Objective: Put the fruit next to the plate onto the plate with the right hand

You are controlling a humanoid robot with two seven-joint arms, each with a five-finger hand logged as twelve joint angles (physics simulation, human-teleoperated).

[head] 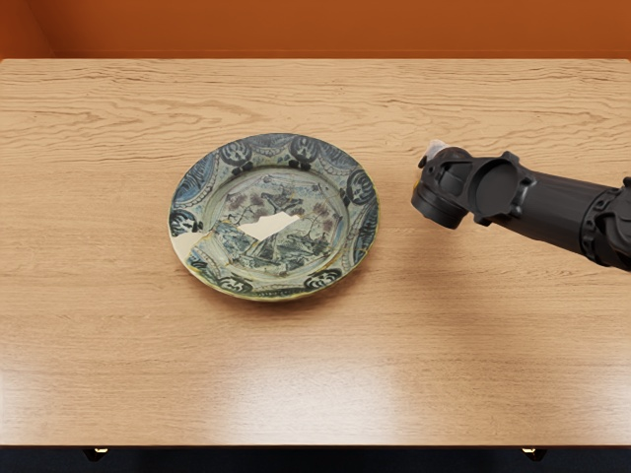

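Head view: the right hand [441, 187] sits just right of the plate [197, 182], and from this angle I can't tell if it's gripping anything. Only a pale bit [434, 149] peeks out behind it (probably the fruit). I'd make sure the hold is firm, then lift well clear of the rim.

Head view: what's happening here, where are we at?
The right robot hand is down at the table, just right of the plate and apart from it. No fruit lies on the plate yet. A small pale bit peeks out at the hand's top edge; whether that is the fruit, or whether it is grasped, cannot be told. The left arm is out of view.
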